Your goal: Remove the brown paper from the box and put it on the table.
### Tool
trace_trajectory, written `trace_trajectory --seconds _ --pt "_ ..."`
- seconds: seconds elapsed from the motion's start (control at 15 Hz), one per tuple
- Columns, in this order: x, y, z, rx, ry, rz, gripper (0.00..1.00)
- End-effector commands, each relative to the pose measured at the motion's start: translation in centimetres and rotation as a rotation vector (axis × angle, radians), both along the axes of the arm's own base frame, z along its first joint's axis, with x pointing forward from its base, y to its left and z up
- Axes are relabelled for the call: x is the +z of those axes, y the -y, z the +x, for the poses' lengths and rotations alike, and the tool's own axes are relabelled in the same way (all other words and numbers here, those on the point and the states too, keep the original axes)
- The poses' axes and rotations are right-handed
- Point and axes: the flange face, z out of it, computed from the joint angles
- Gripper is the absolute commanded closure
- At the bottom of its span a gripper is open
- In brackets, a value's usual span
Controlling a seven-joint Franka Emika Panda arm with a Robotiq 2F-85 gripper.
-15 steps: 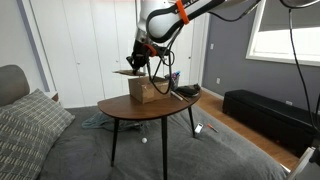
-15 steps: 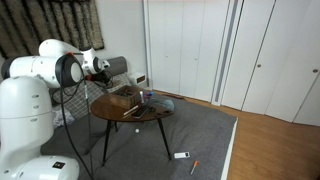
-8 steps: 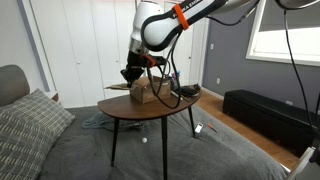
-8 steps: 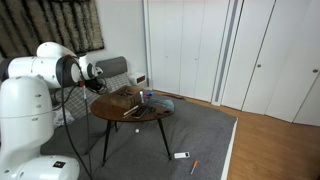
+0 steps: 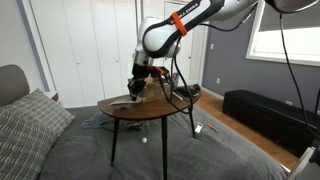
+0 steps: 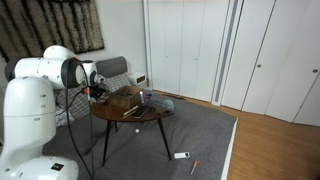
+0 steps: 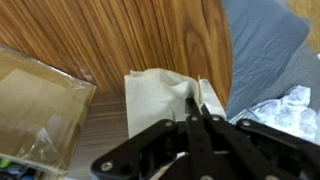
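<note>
The table (image 7: 150, 30) is the target, and I judge I am at the last step: setting down and letting go. To do it well I should lower until the sheet lies flat on the wood, not draped over the rounded edge where the bedding (image 7: 262, 40) shows. Then I should spread wide before lifting straight up, so nothing drags back with me. A small shift inward from that edge seems wise, since a light sheet could slide off.

The box (image 7: 35, 100) sits toward the table's opposite side in the wrist view, open-topped, and the sheet is clear of it. I should avoid bumping its near corner.

The paper (image 7: 160, 95) is out of the box and lies between the box and the rounded edge, close to that edge. It is low over the wood, though I cannot tell whether it rests fully. It looks pale tan and soft, folded or creased down its middle, with one flap raised toward me.

My fingers (image 7: 197, 108) are pinched narrow on the sheet's raised fold near its edge-side border. In an exterior view they hang (image 5: 135, 90) low over the table beside the box (image 5: 150, 90).
</note>
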Motion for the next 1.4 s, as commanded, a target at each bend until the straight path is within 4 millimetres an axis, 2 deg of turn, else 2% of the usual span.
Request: trace_trajectory --seconds 0.0,0.13,0.73,1.07,1.2,1.33 --pt "-0.6 2.0 -0.7 0.115 -0.073 -0.006 1.00" --pt "-0.7 3.5 -0.9 0.170 -0.117 -0.028 1.00" --pt "-0.9 14.1 0.2 0.340 -0.178 -0.049 1.00" --pt "-0.4 18.3 -0.2 0.422 -0.230 -0.042 1.00" --pt "-0.3 19.4 -0.3 0.430 -0.237 -0.048 0.72" --pt "0.3 20.1 -0.3 0.429 -0.226 -0.053 0.60"
